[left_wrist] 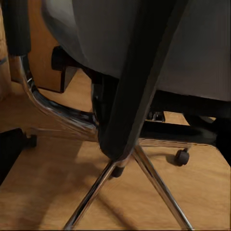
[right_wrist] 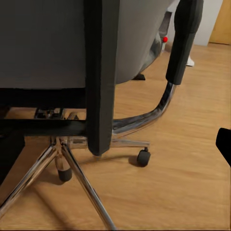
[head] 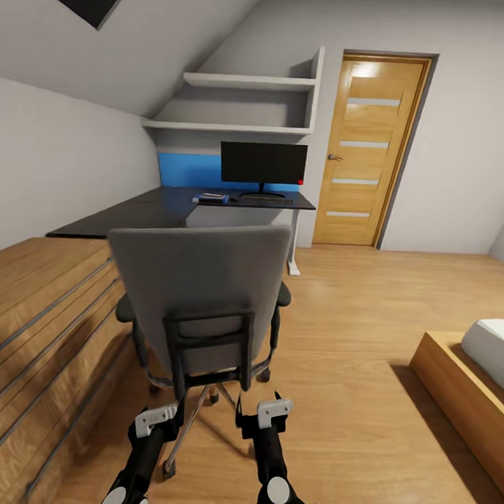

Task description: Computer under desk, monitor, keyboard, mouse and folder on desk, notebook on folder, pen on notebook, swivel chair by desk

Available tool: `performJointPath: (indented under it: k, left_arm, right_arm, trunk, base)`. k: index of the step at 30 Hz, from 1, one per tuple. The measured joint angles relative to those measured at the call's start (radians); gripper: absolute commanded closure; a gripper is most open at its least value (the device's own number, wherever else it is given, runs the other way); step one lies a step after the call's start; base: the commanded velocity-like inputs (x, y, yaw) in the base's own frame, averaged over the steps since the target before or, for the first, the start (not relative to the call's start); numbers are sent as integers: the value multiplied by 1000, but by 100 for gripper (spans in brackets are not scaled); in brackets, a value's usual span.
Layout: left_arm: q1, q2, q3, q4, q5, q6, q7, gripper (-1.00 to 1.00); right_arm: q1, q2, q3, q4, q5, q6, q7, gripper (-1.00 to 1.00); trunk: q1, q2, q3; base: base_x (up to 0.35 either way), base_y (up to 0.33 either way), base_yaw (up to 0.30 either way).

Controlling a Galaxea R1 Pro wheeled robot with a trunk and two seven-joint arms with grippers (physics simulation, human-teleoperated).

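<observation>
- Swivel chair (head: 206, 294) stands back-on to the robot at 12 o'clock, close in, between the robot and the counter (head: 210, 200). It is still well apart from the counter's white pedestal leg (head: 293, 239).
- Monitor (head: 263, 163) sits upright on the counter at the far end. At its 9 o'clock lies a flat blue folder (head: 212, 197) with something darker on it; too small to tell notebook from pen. The keyboard is a dim strip under the screen, not resolvable.
- Left pincer (head: 157, 418) and right pincer (head: 274, 410) hang low behind the chair, either side of the black back bracket (head: 207, 345), touching nothing. Fingers of both look parted in the head view, each empty.
- Left wrist view: black back spine (left_wrist: 130, 96) and chrome star base (left_wrist: 139, 178) are very near.
- Right wrist view: black armrest (right_wrist: 185, 38) on a chrome bow.
- Judged step: push the chair in beside the counter.
- Advice: press on the bracket or backrest with both pincers evenly, low and centred, so the castors (right_wrist: 143, 157) roll straight rather than the seat spinning.
- Risk: oak drawers (head: 43, 331) at 9 o'clock sit just beside the chair; steer slightly toward 1 o'clock.
</observation>
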Motion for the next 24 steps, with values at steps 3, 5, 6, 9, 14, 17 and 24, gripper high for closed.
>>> performJointPath:
  k: [3, 5, 6, 9, 14, 17, 24]
  left_arm:
    - [0, 0, 0, 0, 0, 0, 0, -100]
    - [0, 1, 1, 0, 1, 0, 0, -100]
    - [0, 1, 1, 0, 1, 0, 0, -100]
    - [0, 1, 1, 0, 1, 0, 0, -100]
    - [0, 2, 3, 0, 1, 0, 1, -100]
    - [0, 2, 4, 0, 3, -1, 3, -100]
    - [0, 4, 24, 0, 7, -1, 11, -100]
  right_arm:
    - [0, 0, 0, 1, 0, 0, 0, -100]
    - [0, 0, 0, 1, 0, 0, 0, -100]
    - [0, 0, 0, 1, 0, 0, 0, -100]
    - [0, 0, 0, 1, 0, 0, 0, -100]
    - [0, 0, 0, 1, 0, 0, 0, -100]
    - [0, 0, 0, 1, 0, 0, 0, -100]
    - [0, 0, 0, 1, 0, 0, 0, -100]
  trunk:
    - [0, 0, 0]
    - [0, 0, 0]
    - [0, 0, 0]
    - [0, 0, 0]
    - [0, 0, 0]
    - [0, 0, 0]
    - [0, 0, 0]
  base:
    - [-266, 7, 0]
    - [-270, 4, 0]
    - [-271, 2, 0]
    - [-271, 2, 0]
    - [-251, 1, 0]
    - [-172, 0, 0]
    - [-63, 0, 0]
